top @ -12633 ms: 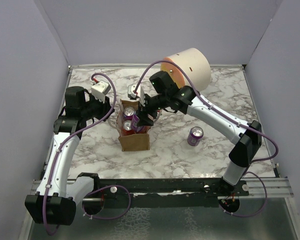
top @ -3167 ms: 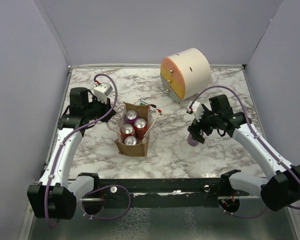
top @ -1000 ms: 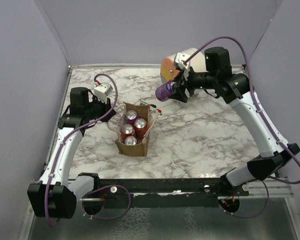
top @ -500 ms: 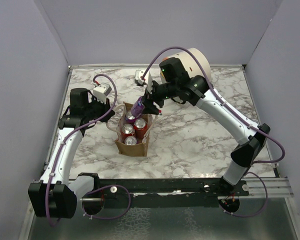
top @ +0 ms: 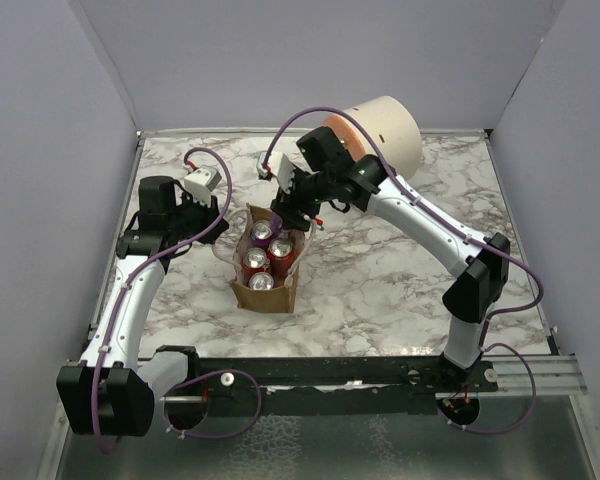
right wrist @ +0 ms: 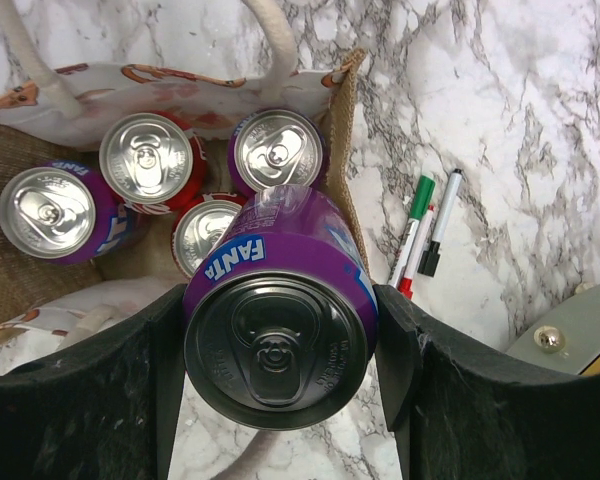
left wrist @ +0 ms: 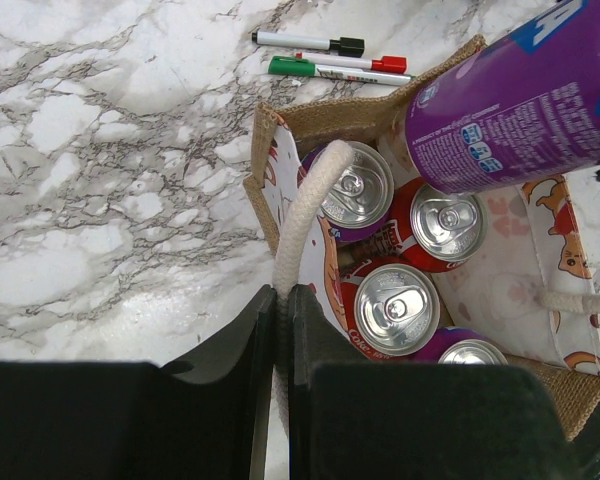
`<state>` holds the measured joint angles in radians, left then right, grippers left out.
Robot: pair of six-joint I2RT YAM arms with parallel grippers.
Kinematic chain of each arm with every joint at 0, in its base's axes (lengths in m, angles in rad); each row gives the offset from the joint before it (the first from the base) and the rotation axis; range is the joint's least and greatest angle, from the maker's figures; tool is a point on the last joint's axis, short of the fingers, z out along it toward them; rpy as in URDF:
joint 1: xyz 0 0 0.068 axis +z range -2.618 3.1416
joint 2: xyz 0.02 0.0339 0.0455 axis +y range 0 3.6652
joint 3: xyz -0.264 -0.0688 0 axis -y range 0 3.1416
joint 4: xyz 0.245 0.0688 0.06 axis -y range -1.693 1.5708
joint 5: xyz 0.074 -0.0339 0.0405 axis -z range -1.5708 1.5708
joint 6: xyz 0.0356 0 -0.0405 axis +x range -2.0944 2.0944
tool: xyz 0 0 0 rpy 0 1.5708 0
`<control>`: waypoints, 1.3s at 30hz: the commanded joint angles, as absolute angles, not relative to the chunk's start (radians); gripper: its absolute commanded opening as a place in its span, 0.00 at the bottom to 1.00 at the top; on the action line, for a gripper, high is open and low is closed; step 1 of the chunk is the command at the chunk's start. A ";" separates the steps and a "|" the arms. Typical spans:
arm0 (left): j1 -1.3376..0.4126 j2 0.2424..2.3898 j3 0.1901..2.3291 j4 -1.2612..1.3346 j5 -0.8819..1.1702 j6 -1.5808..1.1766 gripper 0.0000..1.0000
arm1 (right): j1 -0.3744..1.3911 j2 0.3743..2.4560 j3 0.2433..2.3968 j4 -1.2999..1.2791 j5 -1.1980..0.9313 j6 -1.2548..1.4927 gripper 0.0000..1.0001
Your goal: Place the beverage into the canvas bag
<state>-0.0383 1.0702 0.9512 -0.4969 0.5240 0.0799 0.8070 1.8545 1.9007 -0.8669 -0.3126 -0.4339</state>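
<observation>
Only clear read: "FANTA", white on blue, on side of the purple can (right wrist: 276,330) over the canvas bag (right wrist: 346,120), right wrist cam. 2nd purple can (right wrist: 50,213) inside bag: partial white letters, cropped, can't confirm. Left wrist cam: fine print on the purple can, too small to read.

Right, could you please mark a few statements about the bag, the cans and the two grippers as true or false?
1. The right gripper grips a purple can. True.
2. The canvas bag already contains four cans. True.
3. The left gripper is open, clear of the bag. False: it is shut on the bag's white handle.
4. The markers lie inside the bag. False: they lie on the table beside it.
</observation>
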 commanded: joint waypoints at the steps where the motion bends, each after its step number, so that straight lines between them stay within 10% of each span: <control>1: -0.033 1.077 0.940 -0.484 0.522 0.071 0.00 | 0.813 1.878 1.963 -0.822 -0.261 -0.425 0.27; 39: -0.032 1.036 0.924 -0.481 0.529 0.074 0.00 | 0.842 1.988 2.040 -0.922 -0.010 -0.426 0.24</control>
